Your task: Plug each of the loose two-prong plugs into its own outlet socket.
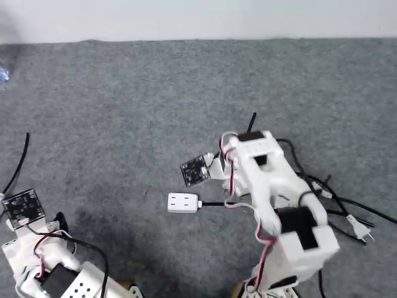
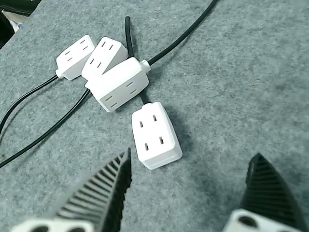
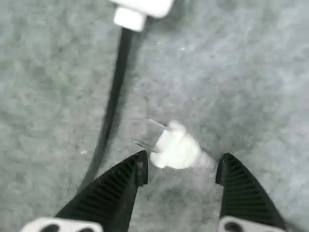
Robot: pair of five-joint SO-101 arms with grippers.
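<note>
Two pincers, both open and empty. The right pincer (image 3: 183, 163) brackets a white two-prong plug (image 3: 175, 149) lying on the grey surface (image 3: 251, 72), an outlet socket (image 3: 142, 6) near it. Closing squarely on the plug's body, prongs left free, would likely serve best. The left pincer (image 2: 191, 158) hovers over four clustered sockets (image 2: 118, 84).

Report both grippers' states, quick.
Left gripper: open, empty, over a white rectangular plastic outlet socket.
Right gripper: open, straddling a small white two-prong plug.

bright, even, diffuse light from above, with soft shadows beside the outlet sockets (image 2: 155, 134)
</note>
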